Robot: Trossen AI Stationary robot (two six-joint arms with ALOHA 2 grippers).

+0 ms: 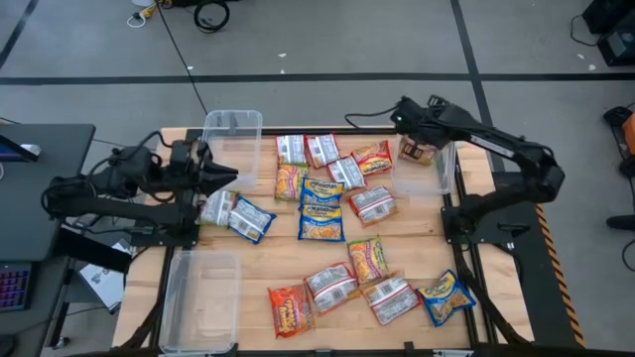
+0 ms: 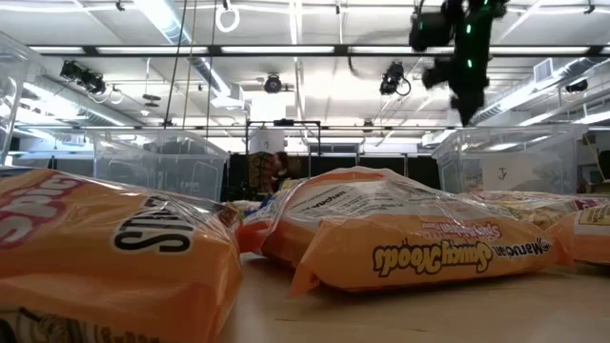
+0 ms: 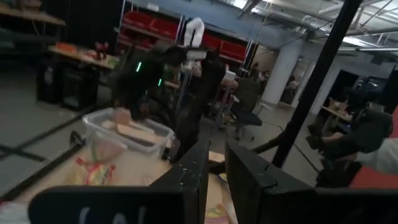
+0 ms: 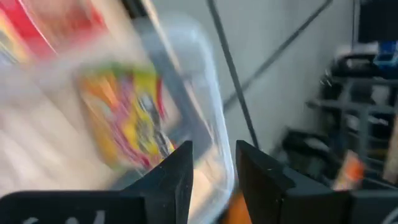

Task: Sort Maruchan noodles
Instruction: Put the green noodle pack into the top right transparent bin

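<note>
Several Maruchan noodles packets (image 1: 322, 213) in orange, blue-yellow and silver-red lie flat on the wooden table. One more packet (image 4: 127, 118) lies in the clear bin (image 1: 444, 169) at the far right. My right gripper (image 1: 402, 114) hangs above that bin's far end, tipped downward. It is open (image 4: 214, 180), with nothing between the fingers. My left gripper (image 1: 230, 178) is raised at the table's left side and points level toward the right. Its fingers stand a narrow gap apart (image 3: 216, 180) and hold nothing. Two packets (image 1: 238, 213) lie just below and nearer than it.
An empty clear bin (image 1: 233, 134) stands at the far left and another (image 1: 201, 297) at the near left. In the low view, orange packets (image 2: 419, 243) fill the foreground. The right arm's frame (image 1: 476, 223) stands at the table's right edge.
</note>
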